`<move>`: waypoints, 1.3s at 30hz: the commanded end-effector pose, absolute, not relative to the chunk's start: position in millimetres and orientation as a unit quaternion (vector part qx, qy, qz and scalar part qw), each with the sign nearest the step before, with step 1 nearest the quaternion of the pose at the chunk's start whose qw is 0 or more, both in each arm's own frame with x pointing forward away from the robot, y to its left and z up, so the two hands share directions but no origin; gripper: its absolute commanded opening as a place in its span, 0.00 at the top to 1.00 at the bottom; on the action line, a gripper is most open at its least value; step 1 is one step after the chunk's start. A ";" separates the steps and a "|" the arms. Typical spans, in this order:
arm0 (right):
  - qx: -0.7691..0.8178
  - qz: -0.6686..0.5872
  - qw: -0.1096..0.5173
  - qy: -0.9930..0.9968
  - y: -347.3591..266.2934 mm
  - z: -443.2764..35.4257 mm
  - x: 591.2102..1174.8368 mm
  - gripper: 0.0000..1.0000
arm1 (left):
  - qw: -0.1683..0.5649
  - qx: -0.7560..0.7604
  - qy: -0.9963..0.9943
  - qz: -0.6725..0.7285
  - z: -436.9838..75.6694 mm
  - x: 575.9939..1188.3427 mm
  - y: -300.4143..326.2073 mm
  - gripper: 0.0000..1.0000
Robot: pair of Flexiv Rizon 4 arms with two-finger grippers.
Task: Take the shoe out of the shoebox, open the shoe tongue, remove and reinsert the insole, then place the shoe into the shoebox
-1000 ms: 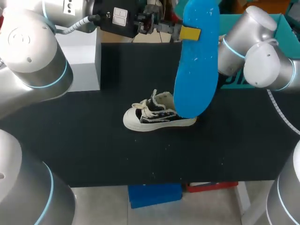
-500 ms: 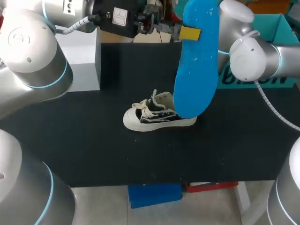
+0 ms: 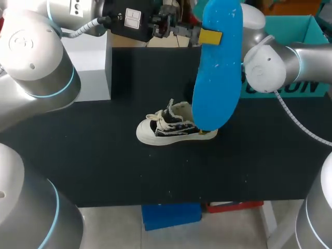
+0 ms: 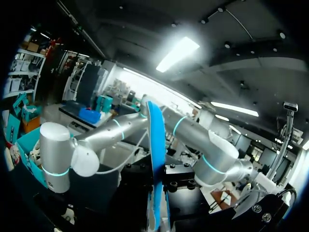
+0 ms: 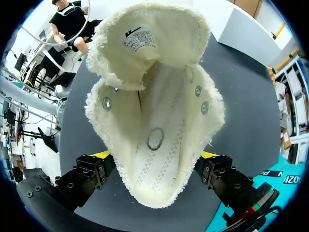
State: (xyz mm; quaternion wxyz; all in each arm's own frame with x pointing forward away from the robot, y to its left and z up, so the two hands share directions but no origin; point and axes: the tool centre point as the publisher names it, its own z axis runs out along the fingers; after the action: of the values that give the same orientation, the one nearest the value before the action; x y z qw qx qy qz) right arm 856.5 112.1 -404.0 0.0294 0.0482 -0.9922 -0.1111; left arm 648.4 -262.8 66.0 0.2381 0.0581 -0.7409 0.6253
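Observation:
A black-and-white sneaker [image 3: 174, 127] lies on the black table [image 3: 104, 166], toe to the left. High above it my left gripper [image 3: 208, 36] is shut on the blue insole [image 3: 218, 67], which hangs upright; in the left wrist view the insole [image 4: 155, 154] runs out edge-on from between its fingers. My right arm [image 3: 270, 65] comes in from the right, and the insole hides its gripper. In the right wrist view my right gripper [image 5: 155, 154] stands open astride the heel of the sneaker [image 5: 157, 111]. The fleece-lined opening and raised tongue face the camera. The teal shoebox [image 3: 306, 31] stands at the back right.
A white block [image 3: 91, 67] stands at the back left of the table. A corner of the shoebox [image 5: 285, 188] shows close beside my right gripper. Bare black table lies in front of the sneaker and to its left.
My right arm has swung in leftward toward the sneaker, and more of the shoebox shows behind it. The left arm with the insole and the sneaker have stayed put.

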 end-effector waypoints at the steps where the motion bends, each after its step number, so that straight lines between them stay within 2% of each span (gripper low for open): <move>1: 0.047 -0.103 0.026 -0.993 117.4 -408.6 854.3 0.00 | 0.237 0.059 -0.740 0.626 64.9 647.8 -264.3 1.00; 20: 0.060 -0.108 0.025 -0.992 117.4 -410.1 852.3 0.00 | 0.237 0.059 -0.740 0.626 64.9 647.8 -264.3 1.00; 27: 0.080 -0.191 -0.003 -0.978 110.2 -405.9 853.0 0.00 | 0.237 0.059 -0.740 0.626 64.9 647.8 -264.3 1.00; 39: 0.109 -0.328 0.004 -0.938 100.3 -412.4 861.2 0.00 | 0.237 0.059 -0.740 0.626 64.9 647.8 -264.3 1.00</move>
State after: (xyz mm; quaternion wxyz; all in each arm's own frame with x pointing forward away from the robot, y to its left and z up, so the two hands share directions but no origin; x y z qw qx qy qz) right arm 859.3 105.6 -403.9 -0.0026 0.1081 -0.9617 -0.2519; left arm 648.4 -262.7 66.0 0.2380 0.0583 -0.7408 0.6254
